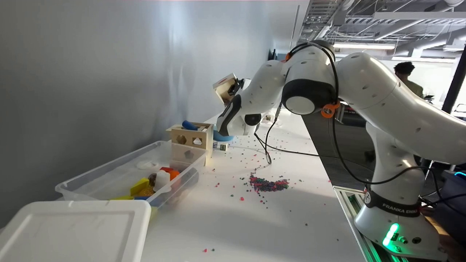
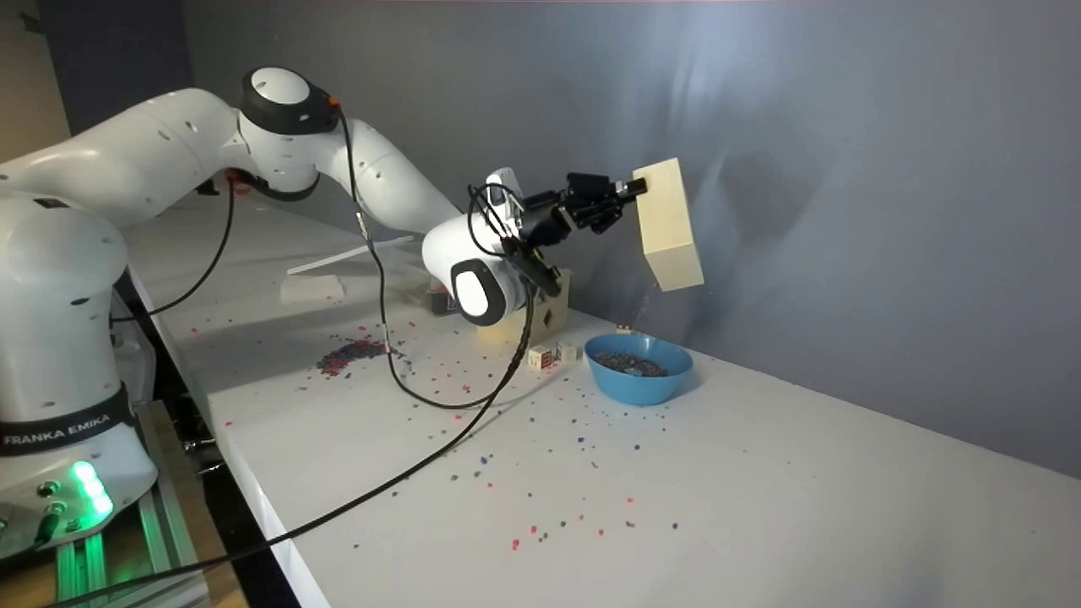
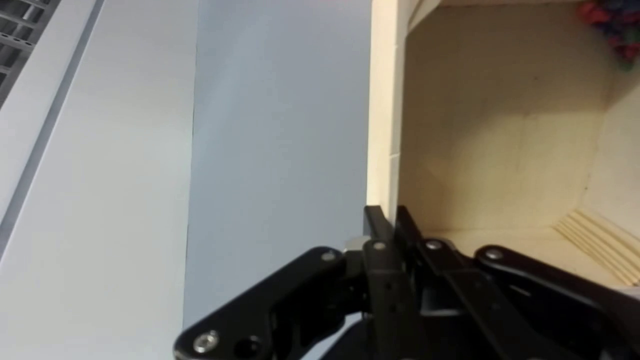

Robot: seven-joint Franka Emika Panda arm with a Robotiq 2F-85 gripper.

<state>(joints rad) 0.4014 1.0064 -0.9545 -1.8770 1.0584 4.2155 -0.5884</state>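
**Pale rectangular wooden box [image 2: 670, 226] tipped above round blue bowl [image 2: 639, 391]**

In an exterior view, the box hangs near the smooth grey wall [image 2: 878, 253], air separating it from the bowl.

In an exterior view, the robot-side edge of the white bench [image 1: 269, 233] lies well apart.

In the wrist view, the black end effector [image 3: 389, 215] pinches 1 thin side; multicoloured pellets [image 3: 622, 25] sit in an inner corner.

A pale open wooden box [image 2: 667, 215], coloured bits [image 3: 620, 25] clumped inside, hangs tilted in mid-air above the blue bowl [image 2: 635, 389].
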